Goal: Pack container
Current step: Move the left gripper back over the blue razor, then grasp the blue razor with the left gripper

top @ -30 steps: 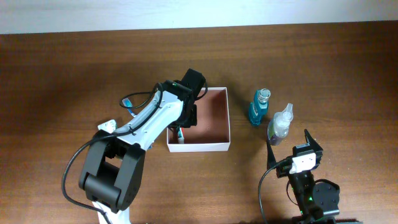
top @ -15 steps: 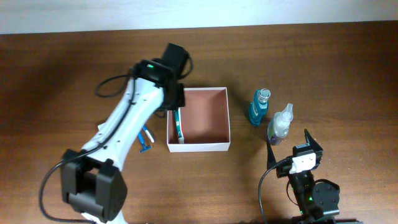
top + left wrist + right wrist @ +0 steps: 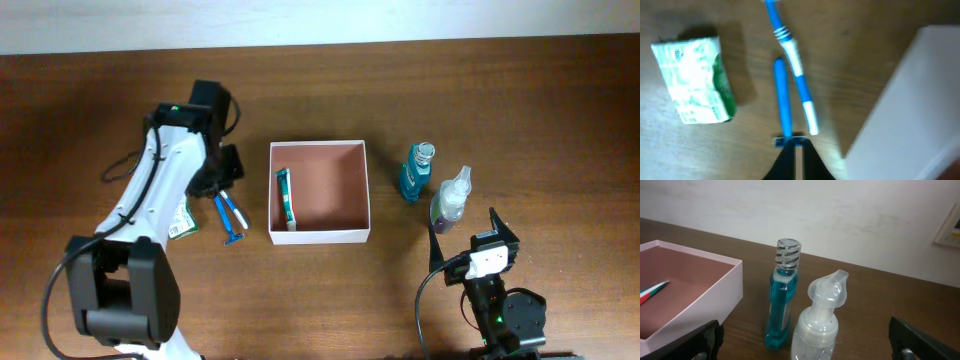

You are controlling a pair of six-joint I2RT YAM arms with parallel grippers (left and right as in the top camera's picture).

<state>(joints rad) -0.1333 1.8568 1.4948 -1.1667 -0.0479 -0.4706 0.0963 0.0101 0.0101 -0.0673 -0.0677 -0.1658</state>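
The container (image 3: 368,192), a shallow white-walled box with a reddish-brown inside, sits mid-table. A green and white toothpaste tube (image 3: 287,198) lies along its left wall. My left gripper (image 3: 222,172) is left of the box, above a blue razor (image 3: 783,105) and a blue and white toothbrush (image 3: 792,65). Its fingers (image 3: 796,160) are together and hold nothing. My right gripper (image 3: 472,242) is open and empty, low at the front right. Just ahead of its fingers stands a clear pump bottle (image 3: 820,315), with a teal mouthwash bottle (image 3: 782,295) just behind.
A green and white packet (image 3: 183,218) lies left of the razor; it also shows in the left wrist view (image 3: 692,80). The container's white wall (image 3: 905,100) fills the right of that view. The two bottles (image 3: 415,173) (image 3: 450,198) stand right of the box.
My left arm has risen out of the container and swung left, leaving the toothpaste tube inside. It is now over the razor and toothbrush. The right arm has not moved.
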